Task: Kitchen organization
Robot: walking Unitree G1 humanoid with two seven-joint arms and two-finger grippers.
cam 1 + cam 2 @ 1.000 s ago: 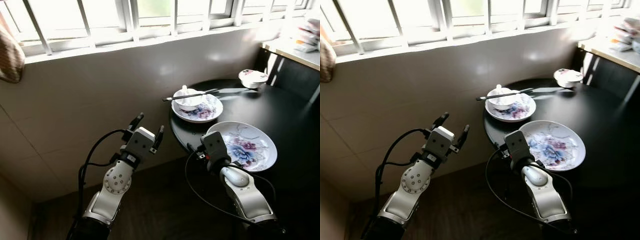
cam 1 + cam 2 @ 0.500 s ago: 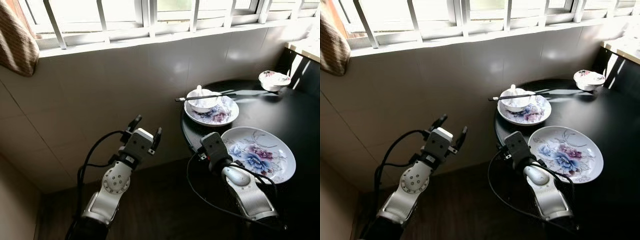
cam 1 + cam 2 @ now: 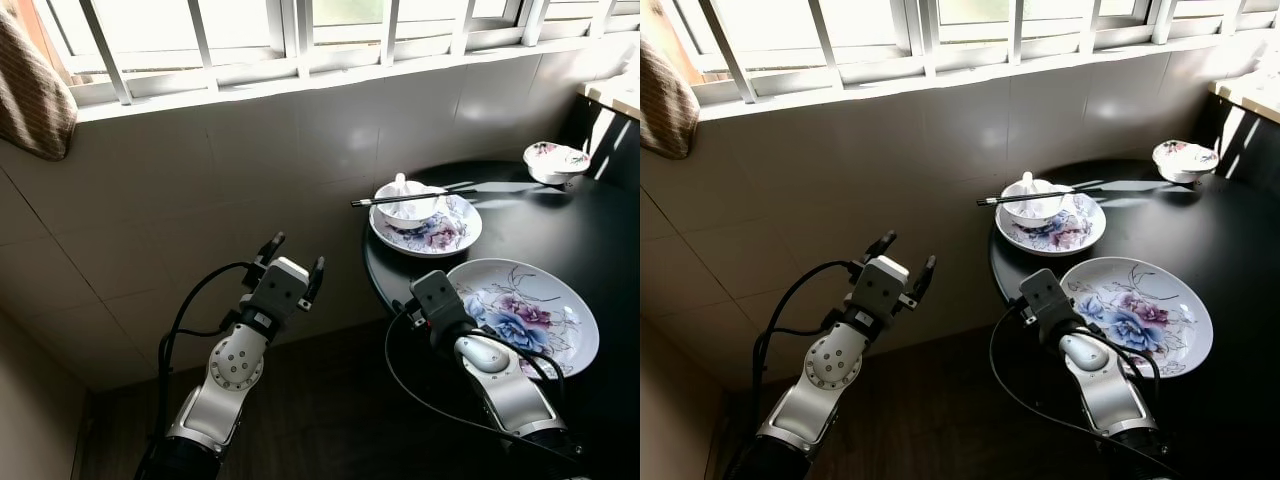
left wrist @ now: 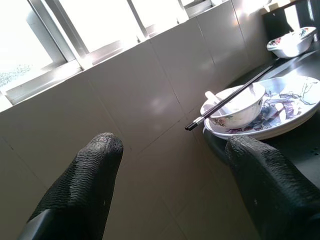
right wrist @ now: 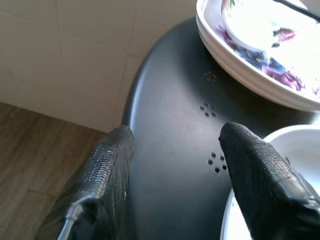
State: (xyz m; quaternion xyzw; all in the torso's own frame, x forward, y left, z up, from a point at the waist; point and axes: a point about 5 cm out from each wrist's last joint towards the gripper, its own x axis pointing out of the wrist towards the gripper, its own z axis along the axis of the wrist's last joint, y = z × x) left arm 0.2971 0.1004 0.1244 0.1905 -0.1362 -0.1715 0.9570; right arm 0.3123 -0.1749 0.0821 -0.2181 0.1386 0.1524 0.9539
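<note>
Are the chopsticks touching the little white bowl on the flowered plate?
Touching. The left wrist view shows the chopsticks lying straight across the rim of the bowl, which sits on the plate.

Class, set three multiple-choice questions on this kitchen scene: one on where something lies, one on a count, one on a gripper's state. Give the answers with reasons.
1. Where do the chopsticks rest?
A. Across the white bowl
B. On the floor
C. On the windowsill

2. How many flowered plates are on the black table?
A. One
B. Two
C. Four

3. How is the right gripper?
A. Shut on a spoon
B. Open, above the table edge
C. Shut on a plate

Answers: 1 A, they bridge the bowl's rim. 2 B, the near plate and the far plate under the bowl. 3 B, its fingers stand apart, holding nothing.
</note>
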